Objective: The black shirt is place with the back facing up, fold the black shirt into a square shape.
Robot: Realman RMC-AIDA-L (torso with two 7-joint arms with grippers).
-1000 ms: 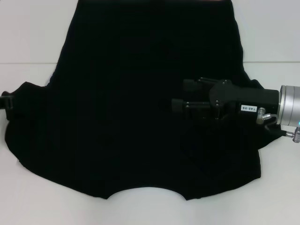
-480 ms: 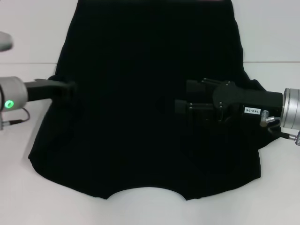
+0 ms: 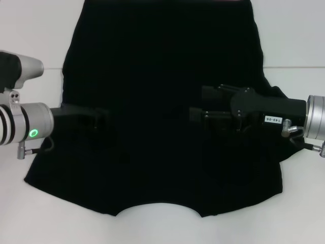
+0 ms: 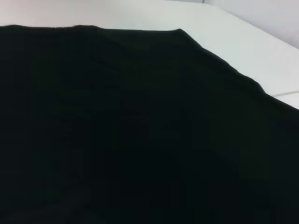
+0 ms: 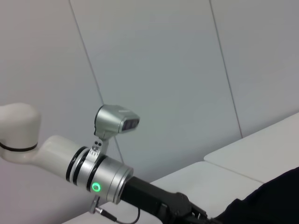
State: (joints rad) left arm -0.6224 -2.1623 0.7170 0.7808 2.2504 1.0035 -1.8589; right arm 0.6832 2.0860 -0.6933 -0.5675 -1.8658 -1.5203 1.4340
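A: Where was the black shirt (image 3: 162, 101)?

B: It lay spread on the white table (image 3: 299, 35) and covered most of the middle of it. The curved neckline was at the near edge, and the hem was at the far edge. The left sleeve part looked folded in over the body of the shirt.

A: And the left gripper (image 3: 99, 122)?

B: It was over the left part of the shirt, a little inside the left edge, with its arm coming in from the left side. It was black against black cloth, so I could not tell if its fingers were apart or together, or if they had some cloth between them. The left wrist view showed only the shirt (image 4: 140, 130) and a piece of table behind it.

A: And the right gripper (image 3: 195, 104)?

B: It was over the right half of the shirt and pointed toward the middle. Its two fingers were parted, one beyond the other, and I saw no cloth between them. I could not tell if they touched the shirt.
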